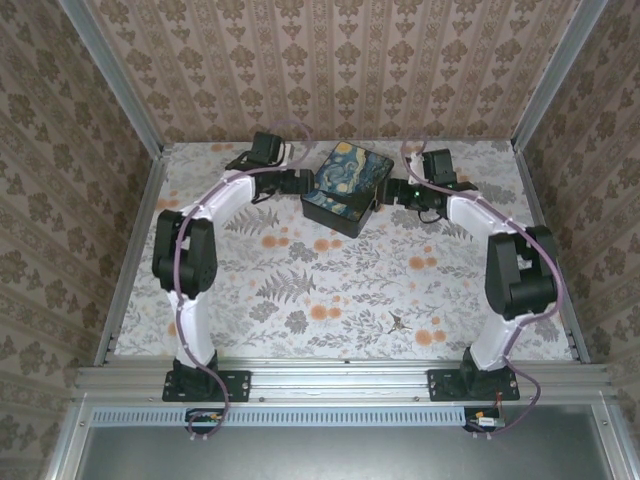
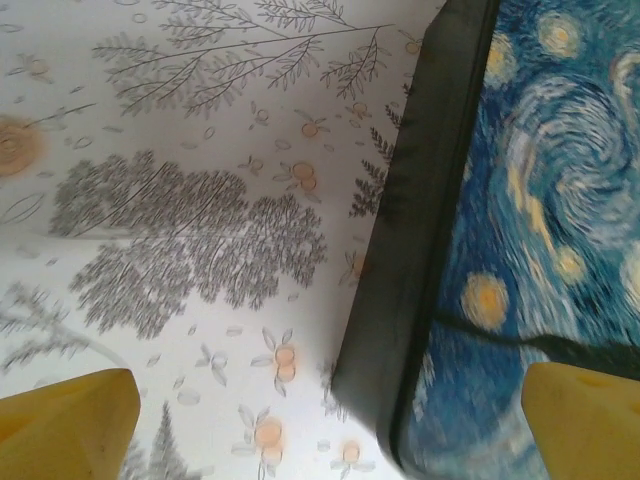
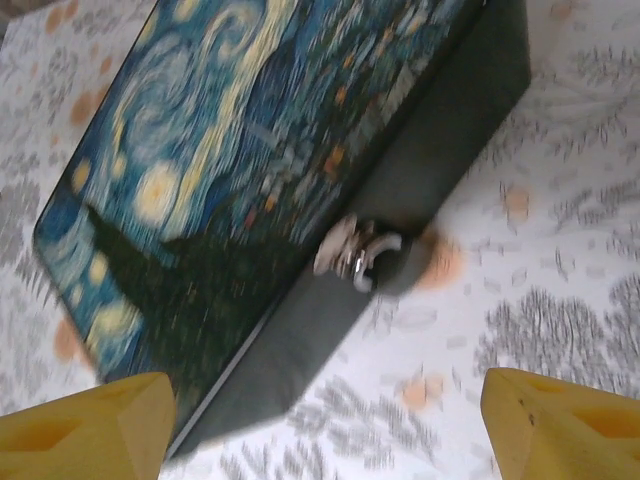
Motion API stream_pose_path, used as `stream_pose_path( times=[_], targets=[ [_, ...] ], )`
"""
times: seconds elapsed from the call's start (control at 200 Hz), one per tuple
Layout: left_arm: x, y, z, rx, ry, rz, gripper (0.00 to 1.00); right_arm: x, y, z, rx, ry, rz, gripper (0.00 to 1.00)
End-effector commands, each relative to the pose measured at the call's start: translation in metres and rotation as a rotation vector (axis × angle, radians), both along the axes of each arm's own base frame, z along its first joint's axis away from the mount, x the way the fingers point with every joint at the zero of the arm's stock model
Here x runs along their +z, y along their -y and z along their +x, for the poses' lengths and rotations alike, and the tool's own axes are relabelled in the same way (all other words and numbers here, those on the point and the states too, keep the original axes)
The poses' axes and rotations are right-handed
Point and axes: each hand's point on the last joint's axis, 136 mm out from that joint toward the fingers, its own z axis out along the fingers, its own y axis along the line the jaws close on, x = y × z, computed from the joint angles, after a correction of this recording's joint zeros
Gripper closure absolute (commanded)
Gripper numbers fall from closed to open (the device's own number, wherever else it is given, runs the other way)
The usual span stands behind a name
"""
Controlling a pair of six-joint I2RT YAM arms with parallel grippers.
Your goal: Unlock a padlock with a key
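Padlock (image 3: 388,262) hangs at the box (image 3: 250,150) edge; left pincer (image 2: 330,425) and right pincer (image 3: 325,425) gape wide, empty.

Both arms arch forward and bend inward toward each other, left gripper (image 1: 300,183) and right gripper (image 1: 393,193) spread wide.

The box (image 3: 250,150) has a smooth painted lid and matt dark sides; the padlock (image 3: 375,258) shows a shiny metal shackle (blurred). The tabletop (image 2: 180,120) is matt and printed; the fingers (image 3: 560,420) look like dull yellow plastic.
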Motion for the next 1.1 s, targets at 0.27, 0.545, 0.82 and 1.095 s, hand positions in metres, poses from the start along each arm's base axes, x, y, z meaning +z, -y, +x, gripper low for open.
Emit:
stream_pose_path(
  times=[0.27, 0.545, 0.82, 1.095],
  targets=[
    [0.007, 0.047, 0.018, -0.194, 0.039, -0.1, 0.0, -0.019, -0.011, 0.089, -0.084, 0.069, 0.047, 0.2],
    [0.001, 0.059, 0.012, -0.278, 0.011, -0.126, 0.02, -0.027, -0.048, 0.081, 0.084, 0.044, 0.167, 0.35],
    [-0.004, 0.044, -0.019, -0.259, -0.047, -0.111, 0.05, -0.02, -0.096, 0.032, 0.251, -0.022, 0.15, 0.44],
    [-0.012, 0.002, -0.085, -0.161, -0.097, -0.032, 0.04, -0.015, -0.144, -0.046, 0.352, -0.07, 0.101, 0.43]
  ],
)
